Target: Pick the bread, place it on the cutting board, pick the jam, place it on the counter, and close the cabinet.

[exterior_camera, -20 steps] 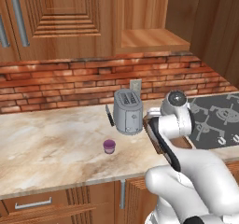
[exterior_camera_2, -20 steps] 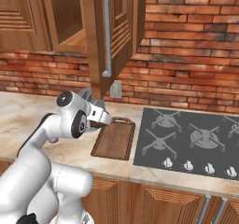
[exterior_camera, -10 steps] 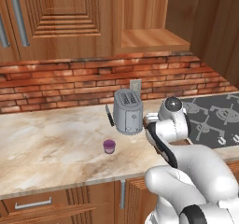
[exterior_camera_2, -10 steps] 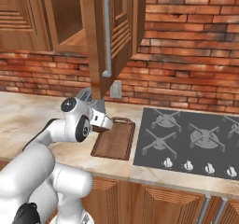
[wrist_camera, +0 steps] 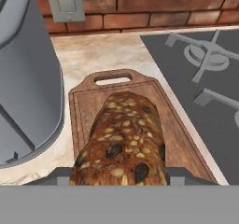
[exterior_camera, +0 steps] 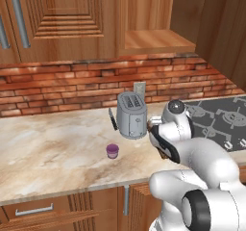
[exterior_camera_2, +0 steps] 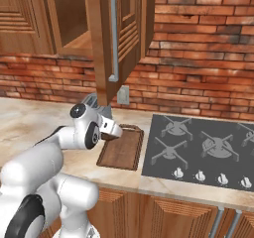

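My gripper (wrist_camera: 120,176) is shut on the bread (wrist_camera: 123,141), a dark seeded loaf chunk, and holds it just above the cutting board (wrist_camera: 77,107). From the right base view the gripper (exterior_camera_2: 113,131) hangs over the left far part of the cutting board (exterior_camera_2: 125,151). The jam (exterior_camera: 112,151), a small purple jar, stands on the counter (exterior_camera: 48,148) in front of the toaster. The cabinet (exterior_camera_2: 106,43) is open, its door swung out above the board.
A grey toaster (exterior_camera: 131,114) stands close to the left of the board, with a dark knife (exterior_camera: 112,119) beside it. The dark stovetop (exterior_camera_2: 208,148) lies right of the board. A wall socket (wrist_camera: 65,3) sits on the brick backsplash.
The arm has shifted a little forward and down, bringing the bread over the board. The jam and the cabinet door have not moved.
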{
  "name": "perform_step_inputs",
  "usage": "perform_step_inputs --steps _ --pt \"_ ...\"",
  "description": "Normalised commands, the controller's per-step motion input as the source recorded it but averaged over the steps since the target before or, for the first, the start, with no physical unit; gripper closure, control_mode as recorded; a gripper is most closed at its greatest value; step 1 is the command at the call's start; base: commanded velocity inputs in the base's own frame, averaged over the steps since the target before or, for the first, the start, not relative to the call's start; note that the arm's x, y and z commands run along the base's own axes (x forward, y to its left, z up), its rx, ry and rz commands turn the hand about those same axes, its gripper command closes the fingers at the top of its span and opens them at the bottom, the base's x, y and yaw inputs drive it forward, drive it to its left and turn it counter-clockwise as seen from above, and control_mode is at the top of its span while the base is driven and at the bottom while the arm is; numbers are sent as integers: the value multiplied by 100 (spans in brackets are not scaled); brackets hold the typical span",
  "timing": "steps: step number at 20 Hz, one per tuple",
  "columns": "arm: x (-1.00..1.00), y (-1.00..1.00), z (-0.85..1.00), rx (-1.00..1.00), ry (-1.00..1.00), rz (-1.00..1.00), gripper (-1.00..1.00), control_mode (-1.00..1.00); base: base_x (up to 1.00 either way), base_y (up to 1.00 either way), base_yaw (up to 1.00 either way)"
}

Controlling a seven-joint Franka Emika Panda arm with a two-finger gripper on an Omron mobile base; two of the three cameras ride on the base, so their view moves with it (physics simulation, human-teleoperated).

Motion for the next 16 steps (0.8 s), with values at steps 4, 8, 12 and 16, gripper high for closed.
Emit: perform_step_inputs --steps 4,8,12,16 --pt "12 -13 -13 0 2 0 100 -100 0 0 0" --pt "13 -8 -19 0 2 0 100 -100 0 0 0" --pt "11 -7 -19 0 3 0 100 -100 0 0 0" --pt "12 -8 -19 0 3 0 100 -100 0 0 0"
